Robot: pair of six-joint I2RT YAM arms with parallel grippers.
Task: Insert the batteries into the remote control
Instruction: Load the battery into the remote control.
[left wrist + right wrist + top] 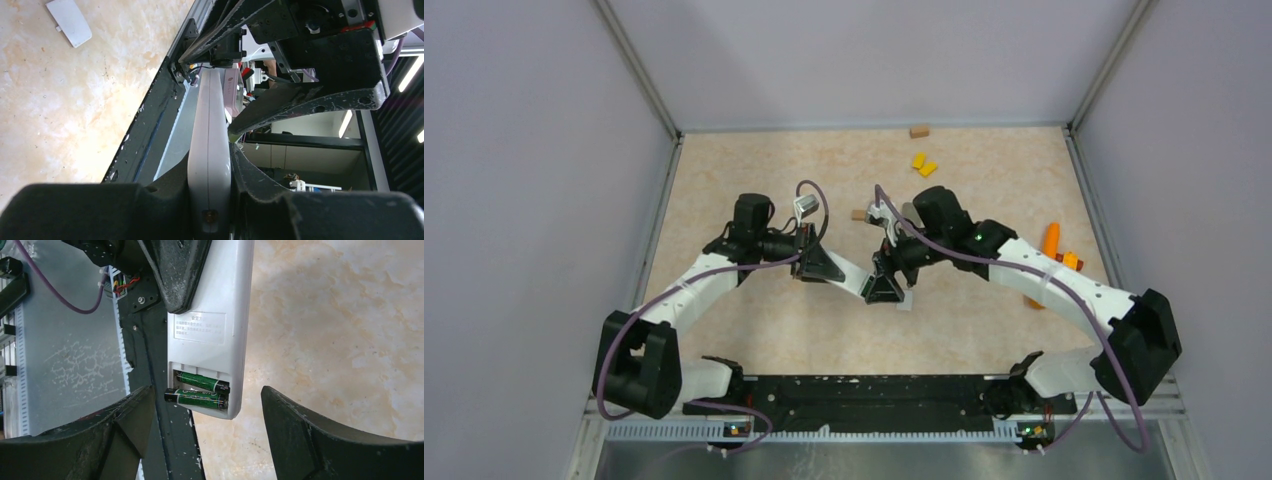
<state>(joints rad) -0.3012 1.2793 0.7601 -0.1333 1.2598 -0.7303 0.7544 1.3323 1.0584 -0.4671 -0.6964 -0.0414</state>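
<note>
Above mid-table, the left gripper (pixel 209 197) clamps the remote control (pixel 210 315). Both batteries (pixel 200 390) lie in its open compartment (pixel 197 371); the nearer one overhangs one side, apparently not seated. The right gripper (pixel 206 410) straddles them, jaws apart. Remaining: press it home; the white cover (pixel 70 22) lies on the table (pixel 60 125).

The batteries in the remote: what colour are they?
Dark green batteries with pale print; the right wrist view shows them best.

Top camera looks down from behind; both close wrist cameras share the remote (pixel 220 350).
</note>
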